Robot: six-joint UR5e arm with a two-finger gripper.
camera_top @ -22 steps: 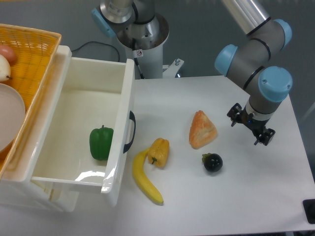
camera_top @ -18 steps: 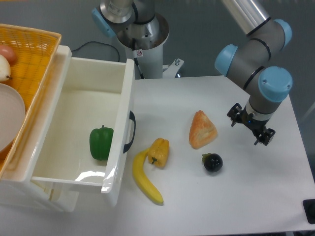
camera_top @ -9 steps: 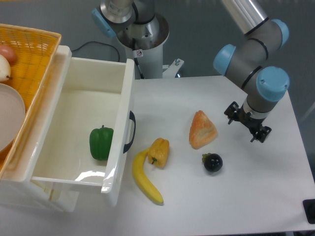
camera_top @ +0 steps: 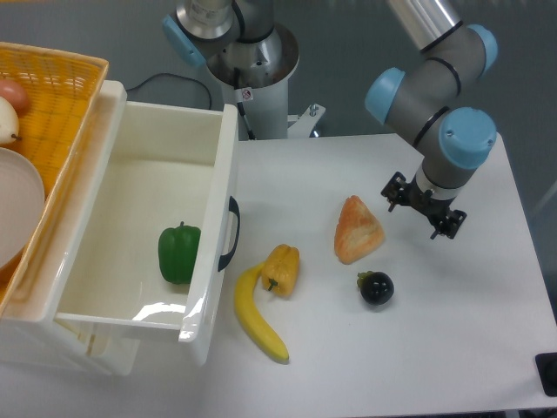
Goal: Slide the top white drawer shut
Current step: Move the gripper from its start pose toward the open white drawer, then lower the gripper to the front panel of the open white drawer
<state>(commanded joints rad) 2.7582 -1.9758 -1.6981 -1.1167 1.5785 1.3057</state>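
Top white drawer [camera_top: 152, 228] wide open, green pepper [camera_top: 178, 252] inside.
Gripper [camera_top: 422, 210] hovers way right of it, croissant [camera_top: 357, 230] just left of the fingers.

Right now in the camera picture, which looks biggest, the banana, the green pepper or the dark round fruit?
1. Banana: longest by far.
2. Green pepper, inside the open top white drawer.
3. Dark round fruit: smallest.

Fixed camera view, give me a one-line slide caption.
Top white drawer stands open holding a green pepper; the gripper hovers beside the bread.
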